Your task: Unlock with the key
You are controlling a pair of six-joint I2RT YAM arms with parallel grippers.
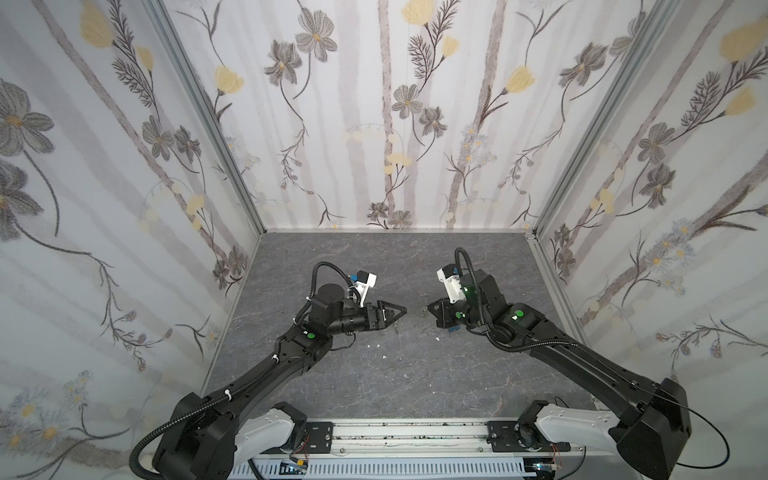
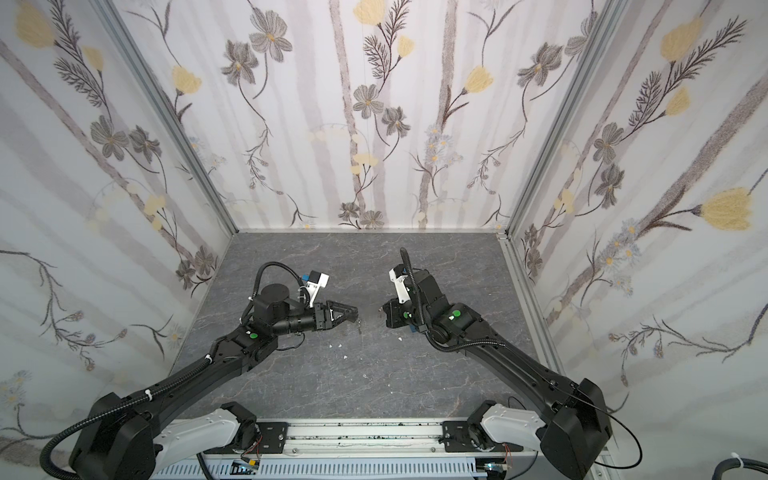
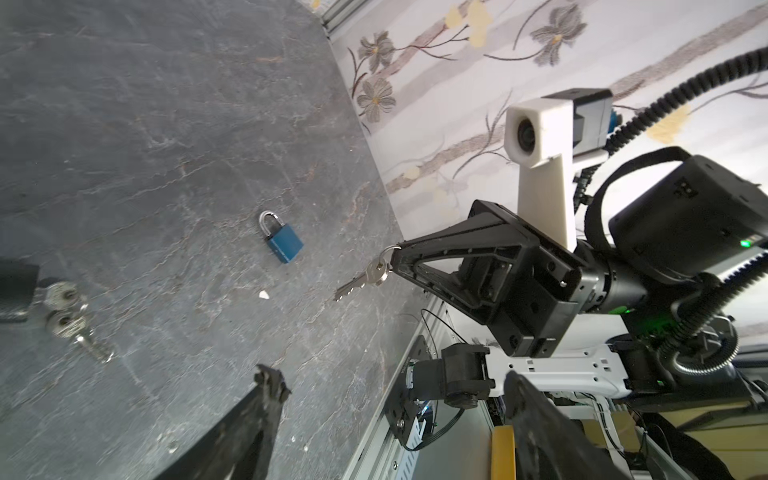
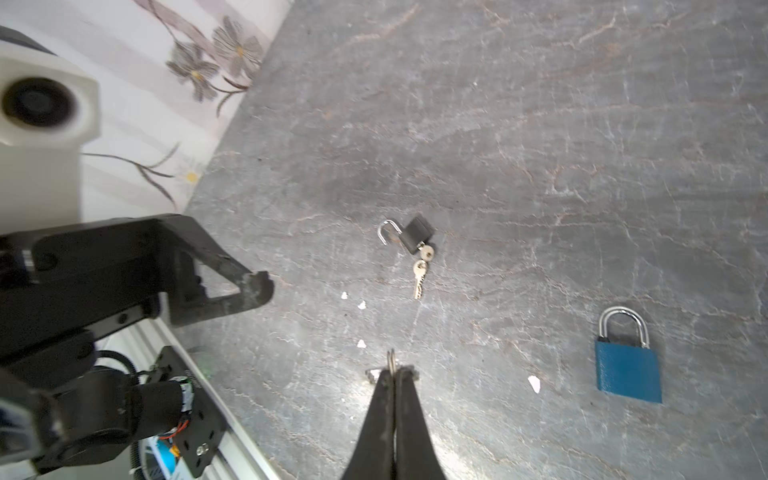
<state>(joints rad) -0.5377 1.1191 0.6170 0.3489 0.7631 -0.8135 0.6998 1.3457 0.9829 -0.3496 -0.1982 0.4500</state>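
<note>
A blue padlock [image 4: 627, 368] lies flat on the grey table with its shackle shut; the left wrist view shows the blue padlock [image 3: 283, 243] too. My right gripper [image 4: 391, 374] is shut on a key ring [image 4: 390, 358]. From the ring a silver key [image 3: 360, 283] hangs free above the table. A small black padlock [image 4: 416, 236] lies with its shackle swung open, one key [image 4: 426, 252] in its keyhole and a second key [image 4: 419, 282] trailing from it. My left gripper [image 3: 395, 390] is open and empty, hovering beside the black padlock [image 3: 14, 291].
Both grippers face each other mid-table, the left gripper [image 1: 400, 311] and the right gripper [image 1: 429, 309] a short gap apart. Small white scraps [image 4: 361, 305] dot the tabletop [image 1: 374, 374]. Flowered walls close in three sides; a metal rail [image 1: 407, 432] runs along the front.
</note>
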